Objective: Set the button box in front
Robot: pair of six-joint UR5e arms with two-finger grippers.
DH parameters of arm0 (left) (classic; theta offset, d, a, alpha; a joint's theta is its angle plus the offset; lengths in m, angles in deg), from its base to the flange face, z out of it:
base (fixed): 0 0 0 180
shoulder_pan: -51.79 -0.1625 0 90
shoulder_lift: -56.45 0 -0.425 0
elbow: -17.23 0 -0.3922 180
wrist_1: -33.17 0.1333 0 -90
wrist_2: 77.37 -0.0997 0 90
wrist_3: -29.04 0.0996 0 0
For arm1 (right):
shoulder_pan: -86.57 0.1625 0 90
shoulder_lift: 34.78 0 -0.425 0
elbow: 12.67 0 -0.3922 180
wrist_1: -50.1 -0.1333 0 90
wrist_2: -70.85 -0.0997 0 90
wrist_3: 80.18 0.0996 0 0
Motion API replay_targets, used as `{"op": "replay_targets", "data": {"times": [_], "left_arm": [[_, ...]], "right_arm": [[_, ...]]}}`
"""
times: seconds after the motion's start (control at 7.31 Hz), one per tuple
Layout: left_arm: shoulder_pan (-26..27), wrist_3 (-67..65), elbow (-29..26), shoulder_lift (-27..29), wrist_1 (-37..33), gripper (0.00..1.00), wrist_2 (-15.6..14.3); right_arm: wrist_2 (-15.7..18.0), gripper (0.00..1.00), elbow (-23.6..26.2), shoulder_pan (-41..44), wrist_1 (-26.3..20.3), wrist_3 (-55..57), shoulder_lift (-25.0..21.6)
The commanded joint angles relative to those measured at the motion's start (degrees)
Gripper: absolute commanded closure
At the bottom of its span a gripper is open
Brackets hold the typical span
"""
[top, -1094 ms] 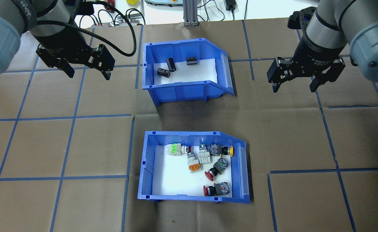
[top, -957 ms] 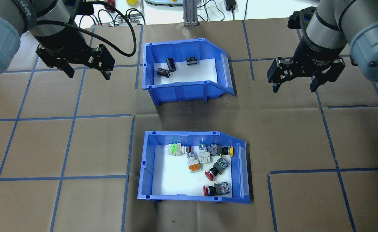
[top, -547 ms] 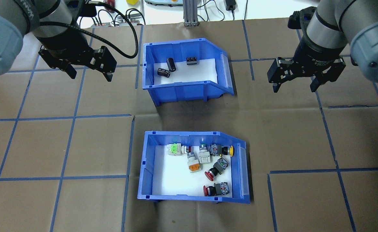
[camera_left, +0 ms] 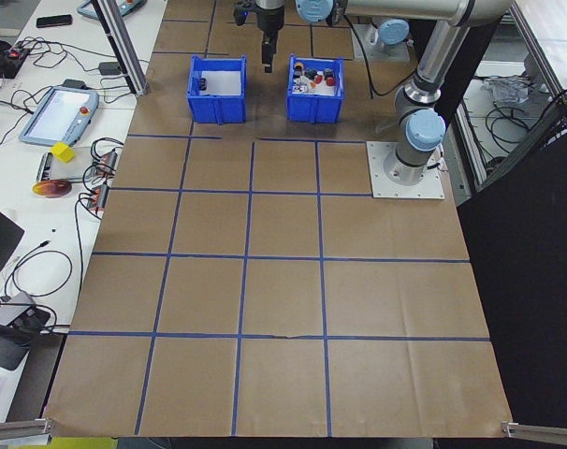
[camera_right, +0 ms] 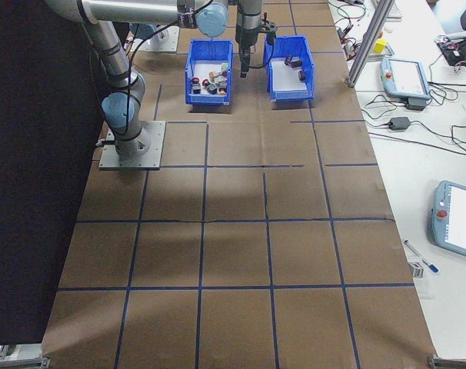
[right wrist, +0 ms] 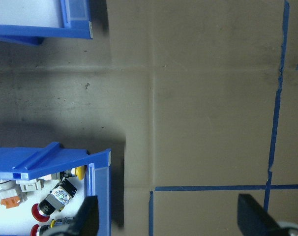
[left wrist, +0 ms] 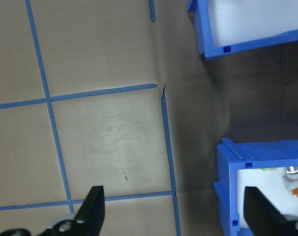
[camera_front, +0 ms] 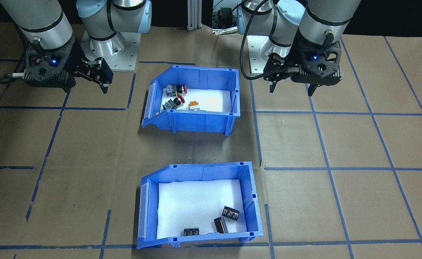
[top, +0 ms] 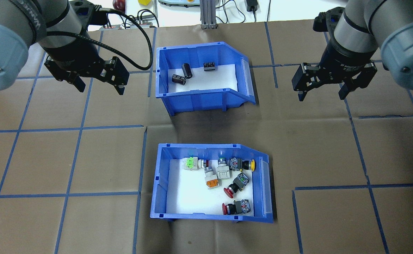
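Above the table, left end effector (top: 99,83) spread, right end effector (top: 322,92) spread

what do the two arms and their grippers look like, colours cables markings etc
Both arms are silver-grey tubes with pale blue joint caps and black wrist sections. The left gripper and right gripper are black, two-fingered, with open linkage frames. A black cable loops beside the left wrist. The right wrist carries small white lettering. Blue lights glow on both wrist housings.
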Motion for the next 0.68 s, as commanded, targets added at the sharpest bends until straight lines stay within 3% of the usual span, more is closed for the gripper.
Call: {"op": "replay_targets", "data": {"times": [0.0, 0.27, 0.55], "left_arm": [[0.0, -7.1, 4.5, -3.0, -0.5, 0.01, 0.1], [0.2, -21.3, 14.4, -8.3, 0.6, 0.01, 0.5], [0.2, -39.0, 19.9, -13.0, 0.8, 0.01, 6.7]], "right_arm": [[-0.1, 0.00, -0.9, 0.3, 2.9, -0.9, 2.6], [-0.9, 0.00, -4.2, 0.4, 3.0, -5.1, 5.8], [-0.9, 0.00, -9.4, 1.7, 2.4, -11.0, 11.5]]}}
